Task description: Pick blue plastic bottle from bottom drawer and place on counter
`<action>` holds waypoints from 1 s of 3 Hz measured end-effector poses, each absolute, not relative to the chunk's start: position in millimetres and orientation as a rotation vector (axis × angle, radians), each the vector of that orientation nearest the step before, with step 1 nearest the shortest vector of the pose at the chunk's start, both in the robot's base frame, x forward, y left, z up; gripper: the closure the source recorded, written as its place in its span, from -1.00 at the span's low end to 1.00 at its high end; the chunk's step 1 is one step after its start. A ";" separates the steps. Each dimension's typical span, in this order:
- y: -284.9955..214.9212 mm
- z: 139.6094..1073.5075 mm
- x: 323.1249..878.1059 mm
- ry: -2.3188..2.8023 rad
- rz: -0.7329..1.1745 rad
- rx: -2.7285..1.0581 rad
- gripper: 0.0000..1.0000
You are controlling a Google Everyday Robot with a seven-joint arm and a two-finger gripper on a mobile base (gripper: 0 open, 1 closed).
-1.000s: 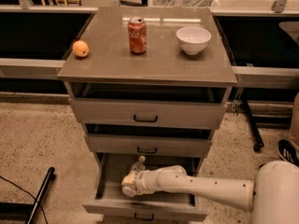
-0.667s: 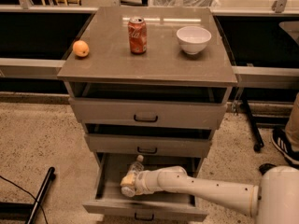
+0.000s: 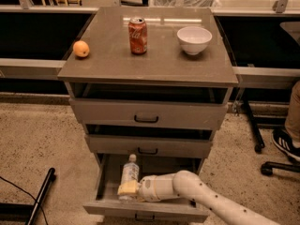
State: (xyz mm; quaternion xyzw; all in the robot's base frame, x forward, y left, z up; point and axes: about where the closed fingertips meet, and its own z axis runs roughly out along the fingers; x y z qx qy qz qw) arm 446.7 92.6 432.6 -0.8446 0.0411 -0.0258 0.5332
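Orange (image 3: 81, 48) far left, red soda can (image 3: 138, 35) upright mid, white bowl (image 3: 194, 40) to its right, all apart. Top drawer (image 3: 146, 114) and mid drawer (image 3: 147, 146) each ajar, dark handles. Speckled floor (image 3: 37, 135); black bar (image 3: 41, 195) lies lower left beside a thin cable (image 3: 14, 186). Right edge: dark shoe (image 3: 286, 142) (person's, w/ tan trouser leg above), chair base (image 3: 276, 167) nr it.
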 end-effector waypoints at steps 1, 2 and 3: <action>71.8 502.0 417.3 -0.118 -0.182 -1.938 1.00; 64.0 567.6 392.0 -0.372 -0.368 -1.915 1.00; 65.5 641.4 377.3 -0.532 -0.552 -1.935 1.00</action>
